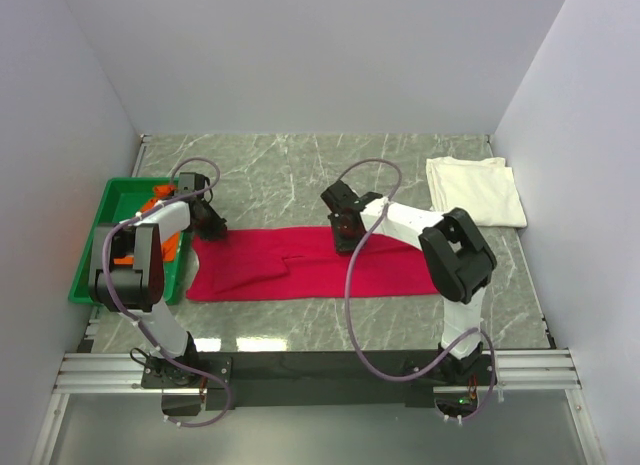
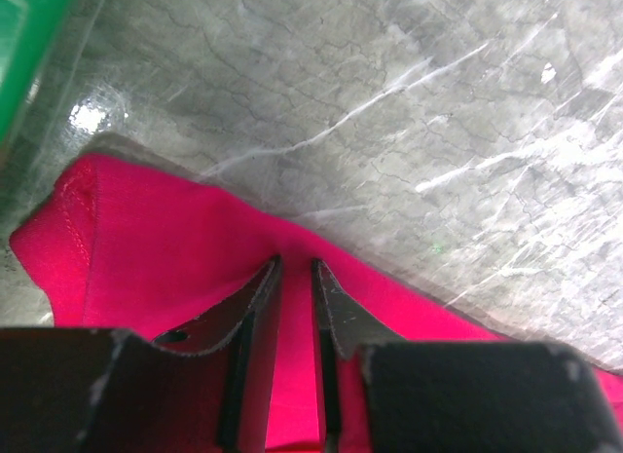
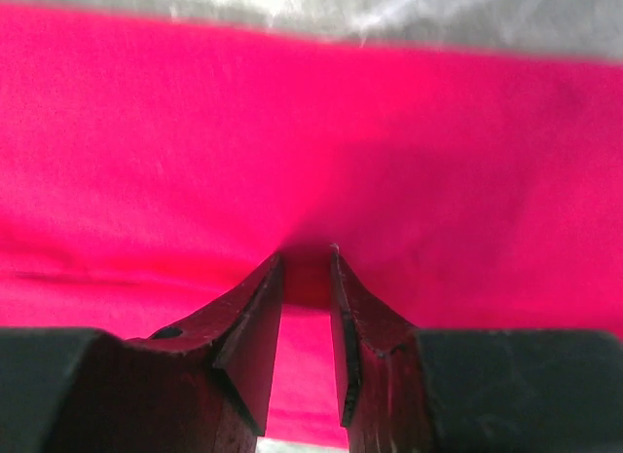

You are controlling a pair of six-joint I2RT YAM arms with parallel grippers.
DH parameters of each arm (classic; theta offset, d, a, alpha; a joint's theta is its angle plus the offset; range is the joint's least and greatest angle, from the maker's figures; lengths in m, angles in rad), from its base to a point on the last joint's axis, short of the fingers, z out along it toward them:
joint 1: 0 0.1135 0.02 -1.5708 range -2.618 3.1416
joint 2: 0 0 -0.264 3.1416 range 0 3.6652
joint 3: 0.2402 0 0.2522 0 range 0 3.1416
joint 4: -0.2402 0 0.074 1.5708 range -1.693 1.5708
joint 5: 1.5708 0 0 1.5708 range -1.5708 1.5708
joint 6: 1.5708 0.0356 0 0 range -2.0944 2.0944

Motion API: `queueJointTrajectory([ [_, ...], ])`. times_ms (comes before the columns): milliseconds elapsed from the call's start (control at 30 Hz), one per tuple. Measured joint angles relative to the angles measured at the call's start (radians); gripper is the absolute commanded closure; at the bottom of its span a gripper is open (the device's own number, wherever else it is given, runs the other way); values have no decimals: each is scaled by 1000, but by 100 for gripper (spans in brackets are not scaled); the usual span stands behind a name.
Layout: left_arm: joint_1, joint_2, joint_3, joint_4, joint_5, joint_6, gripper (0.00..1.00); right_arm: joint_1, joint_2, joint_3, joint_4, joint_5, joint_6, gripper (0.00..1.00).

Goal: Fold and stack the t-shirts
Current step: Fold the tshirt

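The surface point(image 1: 300, 165) was a grey-green slab veined with pale marble lines, and in the left wrist view it carried a bright patch of glare point(image 2: 88, 117) from light overhead. Plain white walls closed it in on three sides: a back wall point(image 1: 320, 55), a left wall point(image 1: 50, 185) and a right wall point(image 1: 590, 135). A ribbed metal rail point(image 1: 100, 370) ran along the near edge, with a dull grey panel point(image 1: 320, 435) below it.

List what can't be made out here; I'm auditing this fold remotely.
- Orange t-shirt, top view: mostly hidden by the left arm over the green bin.
- Crimson t-shirt, right wrist view: outline cut off by the frame edges.
- Left tool, left wrist view: whether it pinches cloth is unclear; its own fingers hide the contact.
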Motion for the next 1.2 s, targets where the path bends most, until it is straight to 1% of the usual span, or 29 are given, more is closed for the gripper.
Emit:
queueJointTrajectory([
  [167,0,0,0,0,-5,0,75,-2,-97,-100,12,-7,6,67],
  [333,0,0,0,0,-6,0,75,-21,-151,-180,22,-15,6,67],
  [500,0,0,0,0,-6,0,75,-132,-233,-254,23,-30,1,67],
  [667,0,0,0,0,-6,0,75,-250,-309,-246,35,-22,-16,67],
  [800,0,0,0,0,-5,0,75,-322,-312,-239,52,-16,-25,67],
  [967,0,0,0,0,-6,0,75,-392,-277,-244,83,-8,-24,67],
  [1200,0,0,0,0,-6,0,75,-425,-257,-341,124,-4,-23,67],
])
